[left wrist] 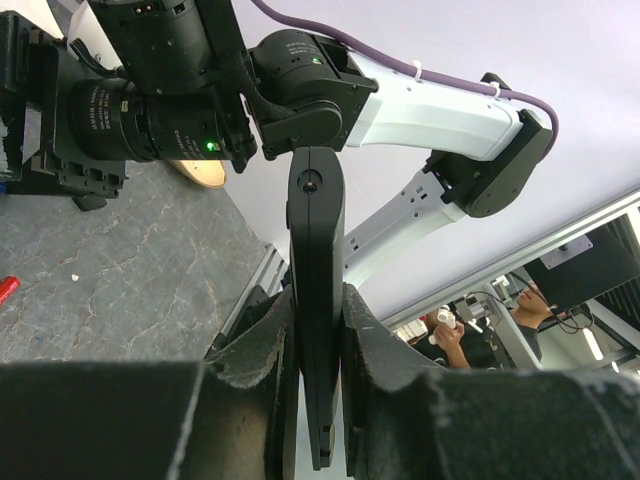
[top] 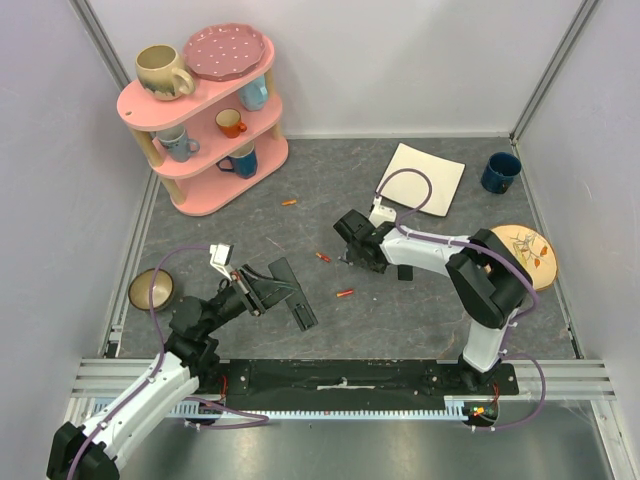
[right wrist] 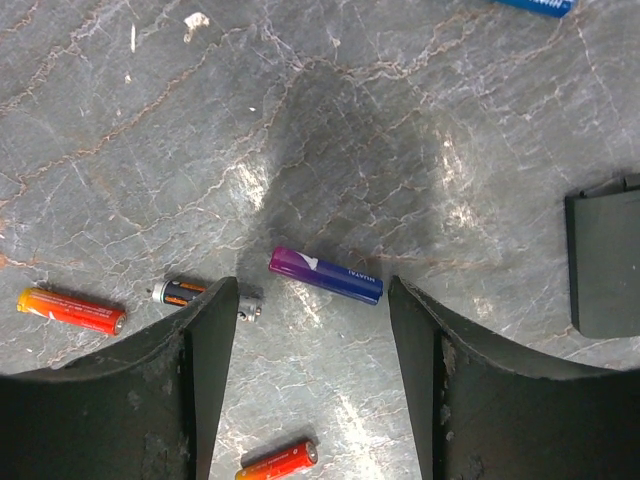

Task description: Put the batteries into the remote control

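Note:
My left gripper (top: 268, 288) is shut on the black remote control (top: 300, 308) and holds it off the table; in the left wrist view the remote (left wrist: 317, 230) stands edge-on between the fingers (left wrist: 250, 345). My right gripper (top: 347, 250) is open and low over the table. In the right wrist view a purple-blue battery (right wrist: 325, 275) lies between its open fingers (right wrist: 215, 330). A black-and-orange battery (right wrist: 185, 292) is partly hidden by the left finger. Orange-red batteries (right wrist: 70, 310) (right wrist: 278, 460) lie nearby. From above, loose batteries show as red (top: 323, 257) (top: 344, 293) and orange (top: 289, 202) specks.
A black flat piece (right wrist: 605, 262) lies right of the right gripper. A pink shelf (top: 205, 110) with mugs stands back left. A white square plate (top: 422, 178), blue mug (top: 500, 172), wooden plate (top: 525, 255) and a bowl (top: 153, 288) lie around.

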Available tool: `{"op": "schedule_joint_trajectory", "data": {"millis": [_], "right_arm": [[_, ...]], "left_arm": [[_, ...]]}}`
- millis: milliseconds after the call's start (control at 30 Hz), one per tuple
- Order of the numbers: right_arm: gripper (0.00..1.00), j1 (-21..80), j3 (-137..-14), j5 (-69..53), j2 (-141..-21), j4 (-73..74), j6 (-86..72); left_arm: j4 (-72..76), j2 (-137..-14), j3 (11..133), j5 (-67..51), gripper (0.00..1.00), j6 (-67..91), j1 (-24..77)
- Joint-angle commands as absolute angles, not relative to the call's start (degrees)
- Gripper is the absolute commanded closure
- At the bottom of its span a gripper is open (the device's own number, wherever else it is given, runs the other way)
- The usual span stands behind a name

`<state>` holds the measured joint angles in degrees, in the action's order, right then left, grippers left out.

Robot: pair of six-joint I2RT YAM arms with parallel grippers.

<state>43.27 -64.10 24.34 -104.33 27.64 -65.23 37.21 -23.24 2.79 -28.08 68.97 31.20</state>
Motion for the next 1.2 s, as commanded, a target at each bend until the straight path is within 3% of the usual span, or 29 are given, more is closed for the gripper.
{"op": "schedule_joint_trajectory", "data": {"millis": [0,467,1167], "right_arm": [[0.31,44.03,-61.70,22.76,-104.59,31.73,-71.80],[0.35,44.47,-62.67,23.64,-106.78,33.57,-76.20],[0.52,44.47,-62.75,25.31,-107.75,33.84,-71.99]], "left_arm": [[38.32,-22.77,-7.91,-28.65,0.98,68.47,31.03],[38.32,-21.36,-8.44,-28.92,0.98,69.08,31.03],[37.71,-21.27,-8.52,-28.65,0.98,69.08,31.03]]}}
